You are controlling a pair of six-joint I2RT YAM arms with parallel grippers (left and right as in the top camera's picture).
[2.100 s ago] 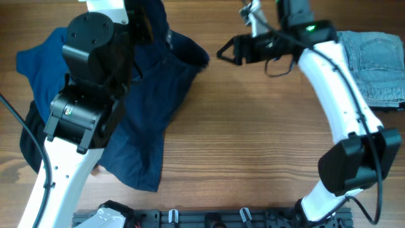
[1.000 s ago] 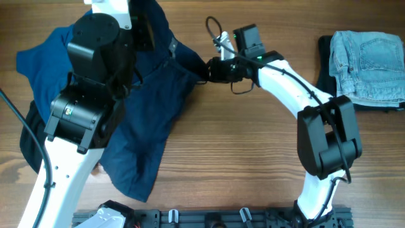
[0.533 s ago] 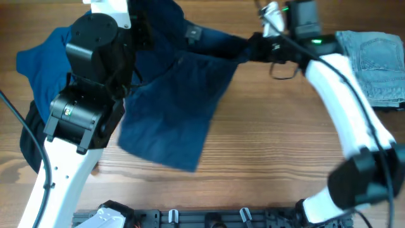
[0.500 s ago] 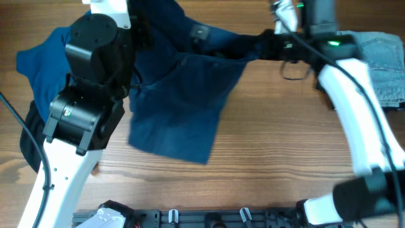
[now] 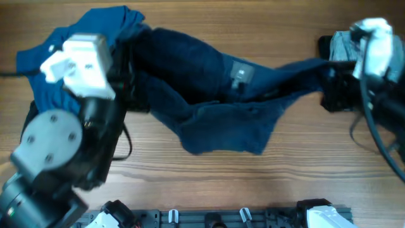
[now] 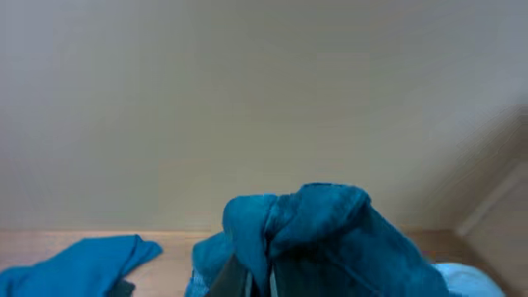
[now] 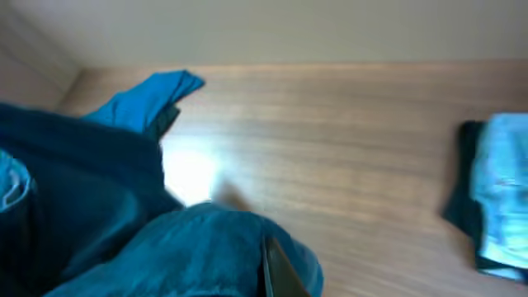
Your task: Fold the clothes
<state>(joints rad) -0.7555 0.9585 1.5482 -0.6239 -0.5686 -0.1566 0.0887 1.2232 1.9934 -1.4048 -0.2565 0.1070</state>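
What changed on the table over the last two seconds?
The right gripper reached left, took hold of the shorts and pulled them right. They now stretch between it and the left gripper, which kept its hold and lifted. The blue shirt and jeans stayed put.

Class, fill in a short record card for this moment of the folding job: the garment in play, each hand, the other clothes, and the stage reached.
Garment in play: navy shorts, stretched out between the two arms, with the middle sagging toward the table
Left hand: shut on one end of the shorts
Right hand: shut on the opposite end
Other clothes: blue shirt beside the left arm; light-wash jeans by the right arm, partly hidden
Stage: spread out, no fold made yet
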